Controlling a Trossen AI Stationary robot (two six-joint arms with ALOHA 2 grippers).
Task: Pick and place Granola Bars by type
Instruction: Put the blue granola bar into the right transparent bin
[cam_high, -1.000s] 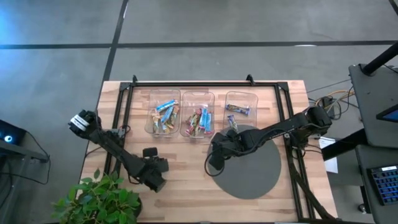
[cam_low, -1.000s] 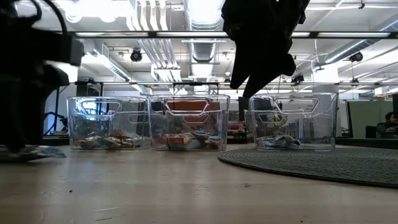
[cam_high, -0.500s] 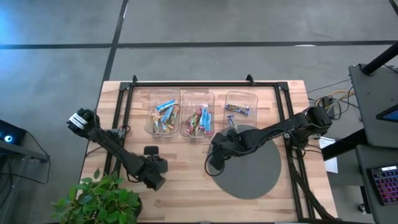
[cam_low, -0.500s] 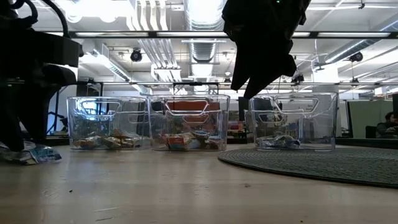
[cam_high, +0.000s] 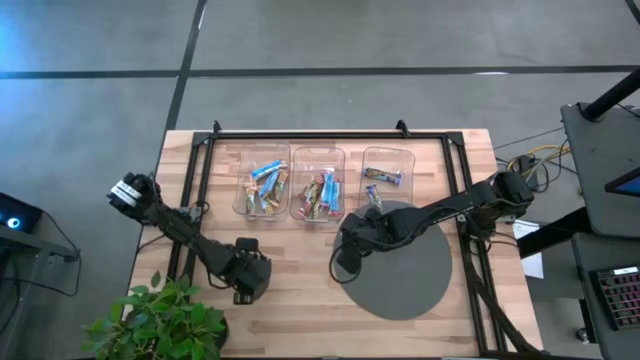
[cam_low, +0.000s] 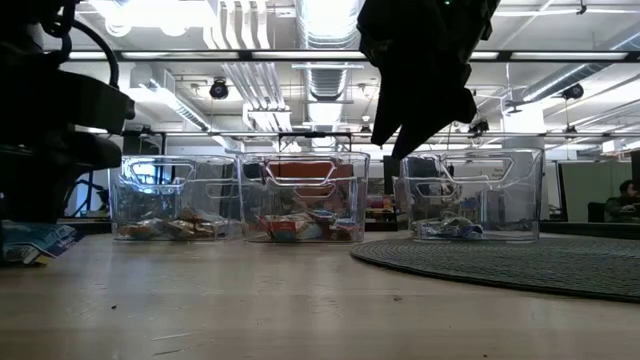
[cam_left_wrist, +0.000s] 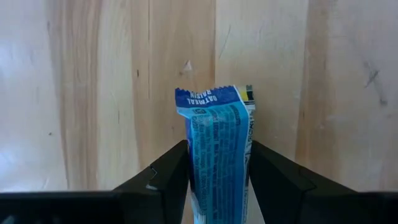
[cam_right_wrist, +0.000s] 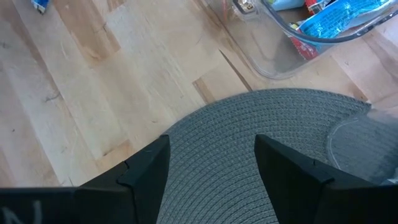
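gripping a blue granola bar (cam_left_wrist: 217, 149) between its two fingers (cam_left_wrist: 163, 180), the left gripper (cam_high: 247, 278) sits low over the wooden desk (cam_high: 300, 320) near its front left, well apart from the three clear bins (cam_high: 318, 183) that hold the other bars. the right gripper (cam_high: 350, 255) hangs above the edge of the round grey mat (cam_high: 405, 265), fingers parted and holding nothing

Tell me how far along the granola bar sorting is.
Mostly done: bars already lie in all three clear bins. In hand: the left gripper is shut on a blue bar over the wooden table. The right gripper hangs open, empty, above the grey mat.
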